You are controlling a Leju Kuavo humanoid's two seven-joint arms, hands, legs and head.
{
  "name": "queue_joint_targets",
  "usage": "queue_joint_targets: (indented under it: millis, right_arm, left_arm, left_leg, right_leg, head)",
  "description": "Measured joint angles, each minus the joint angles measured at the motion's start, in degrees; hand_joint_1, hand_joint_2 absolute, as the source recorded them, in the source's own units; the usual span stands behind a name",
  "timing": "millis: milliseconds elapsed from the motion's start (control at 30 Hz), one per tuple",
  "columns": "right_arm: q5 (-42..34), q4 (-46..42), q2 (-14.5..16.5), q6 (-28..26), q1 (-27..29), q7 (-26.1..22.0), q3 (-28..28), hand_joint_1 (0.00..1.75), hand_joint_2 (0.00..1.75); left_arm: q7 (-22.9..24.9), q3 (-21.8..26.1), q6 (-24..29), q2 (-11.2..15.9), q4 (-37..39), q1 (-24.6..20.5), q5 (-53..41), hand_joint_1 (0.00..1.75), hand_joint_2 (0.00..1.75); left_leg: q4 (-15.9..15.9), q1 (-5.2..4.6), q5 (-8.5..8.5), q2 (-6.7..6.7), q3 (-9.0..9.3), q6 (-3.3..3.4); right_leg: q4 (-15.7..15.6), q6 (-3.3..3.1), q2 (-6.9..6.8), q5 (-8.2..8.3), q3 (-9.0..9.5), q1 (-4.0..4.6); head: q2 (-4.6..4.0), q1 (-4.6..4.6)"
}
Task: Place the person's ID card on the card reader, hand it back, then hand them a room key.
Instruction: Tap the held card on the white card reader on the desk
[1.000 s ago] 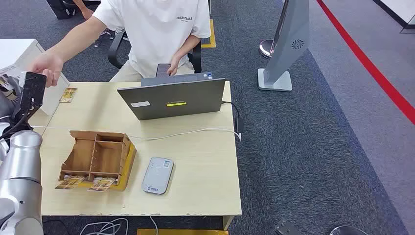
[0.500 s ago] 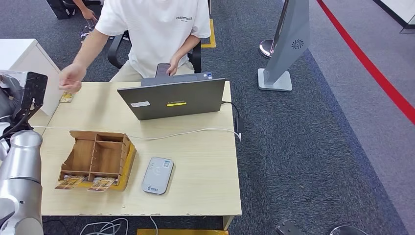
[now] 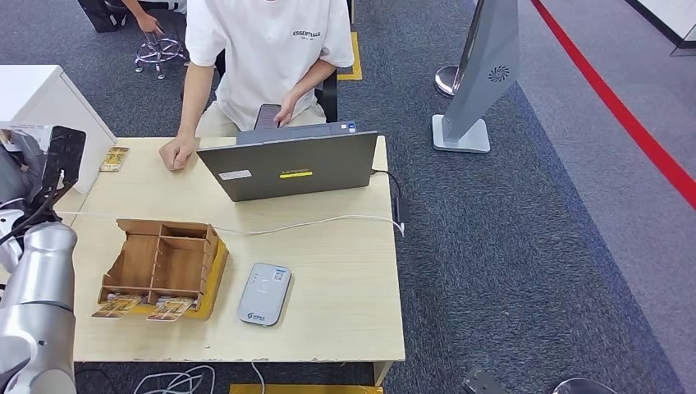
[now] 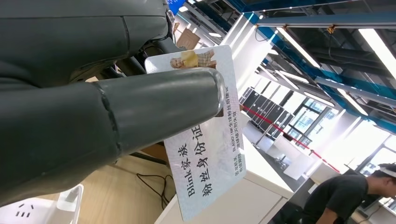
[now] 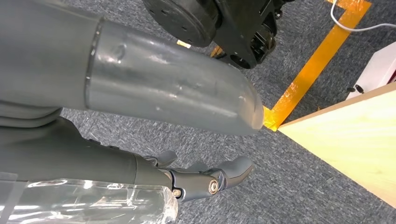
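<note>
My left hand (image 3: 53, 160) is raised at the table's far left and pinches the person's ID card (image 4: 210, 154), a white card with a small photo and printed text, under its thumb (image 4: 140, 107). The card's edge (image 3: 18, 129) shows above the hand in the head view. The grey card reader (image 3: 264, 294) lies flat near the table's front edge, well to the right of that hand. Room key cards (image 3: 144, 308) lie at the front of a brown wooden organiser (image 3: 164, 263). My right hand (image 5: 163, 88) hangs beside a table corner (image 5: 345, 135), fingers (image 5: 210, 179) apart and holding nothing.
A person in a white shirt (image 3: 267, 57) sits behind an open laptop (image 3: 287, 168), one hand (image 3: 175, 153) resting on the table. Another card (image 3: 114, 158) lies at the table's back left. A white cable (image 3: 312, 223) crosses the table. A white cabinet (image 3: 49, 103) stands at the left.
The person's arm has drawn back from my left hand and now rests on the table beside the laptop. My left hand keeps the card and has shifted slightly.
</note>
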Motion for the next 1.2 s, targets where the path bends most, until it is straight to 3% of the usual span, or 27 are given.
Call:
queue_joint_targets:
  millis: [400, 800, 1200]
  right_arm:
    - [0.4, -1.7, 0.8, 0.0, 1.7, 0.7, -1.3, 0.0, 0.0]
    - [0.5, -2.5, 1.2, 0.0, 2.4, 1.0, -2.1, 0.0, 0.0]
    - [2.1, -5.7, 3.3, 0.6, 5.6, 2.2, -5.0, 0.0, 0.0]
  left_arm:
    - [-2.3, -2.8, 0.1, -2.3, -11.3, 7.4, 1.0, 1.75, 0.0]
    - [-2.5, -4.3, 0.1, -3.1, -16.7, 9.9, 1.0, 1.75, 0.0]
    - [-1.3, -13.5, 5.0, -6.1, -34.7, 23.6, -6.0, 1.75, 0.0]
  left_leg:
    - [0.0, 0.0, 0.0, 0.0, -0.01, 0.0]
    - [0.0, 0.02, 0.02, 0.0, 0.0, -0.03]
    - [0.0, 0.0, -0.05, 0.0, -0.02, -0.05]
  right_leg:
    - [0.0, 0.0, 0.0, 0.0, -0.01, 0.0]
    - [0.0, -0.01, 0.0, 0.0, -0.01, 0.01]
    - [-0.1, 0.01, 0.0, -0.03, -0.02, 0.01]
  head:
    - [0.0, 0.01]
    - [0.0, 0.0]
    - [0.0, 0.01]
